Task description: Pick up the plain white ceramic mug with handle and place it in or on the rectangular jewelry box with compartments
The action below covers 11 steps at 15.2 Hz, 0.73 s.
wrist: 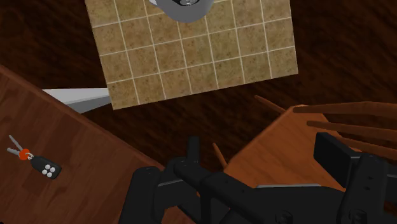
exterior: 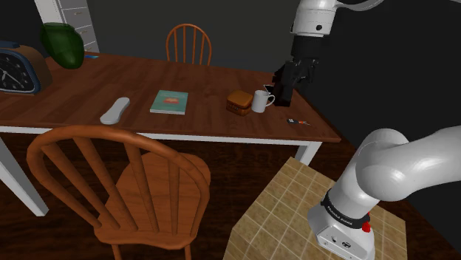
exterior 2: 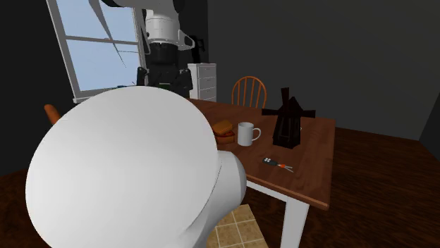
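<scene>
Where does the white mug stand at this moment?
In the shoulder view the white mug stands on the wooden table near its right end, just right of the small brown box.

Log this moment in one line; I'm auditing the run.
white mug: upright on table, unheld | brown jewelry box: beside mug | arm: above table

1. In the second exterior view, the white arm link (exterior 2: 120,176) hides from you most of the table (exterior 2: 310,165) left of the mug (exterior 2: 246,133), and part of the jewelry box (exterior 2: 224,129) just beside the mug.
2. You cannot make out the box's compartments.
3. In the shoulder view, the clock (exterior: 16,72), far from the mug, is cut by the edge.
4. The keys (exterior: 298,121) near the mug can be told apart in the wrist view.
</scene>
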### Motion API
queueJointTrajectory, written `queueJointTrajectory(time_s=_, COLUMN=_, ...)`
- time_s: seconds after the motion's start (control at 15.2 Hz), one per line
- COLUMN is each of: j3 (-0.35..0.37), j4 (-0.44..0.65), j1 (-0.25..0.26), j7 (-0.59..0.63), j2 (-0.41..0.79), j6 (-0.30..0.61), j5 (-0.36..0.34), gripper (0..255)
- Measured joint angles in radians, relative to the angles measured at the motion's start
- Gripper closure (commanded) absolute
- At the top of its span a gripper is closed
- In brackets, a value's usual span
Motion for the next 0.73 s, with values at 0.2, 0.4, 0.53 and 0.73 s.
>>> queueJointTrajectory(time_s=0.2, j3=-0.021, j4=-0.006, j1=-0.007, j7=-0.03, j2=0.018, j6=0.03, j5=-0.02, gripper=0)
queueJointTrajectory(time_s=0.4, j3=-0.066, j4=-0.022, j1=-0.021, j7=-0.094, j2=0.061, j6=0.102, j5=-0.06, gripper=0)
queueJointTrajectory(time_s=0.53, j3=-0.101, j4=-0.025, j1=-0.032, j7=-0.143, j2=0.1, j6=0.156, j5=-0.088, gripper=0)
queueJointTrajectory(time_s=0.73, j3=-0.15, j4=-0.022, j1=-0.045, j7=-0.21, j2=0.158, j6=0.23, j5=-0.122, gripper=0)
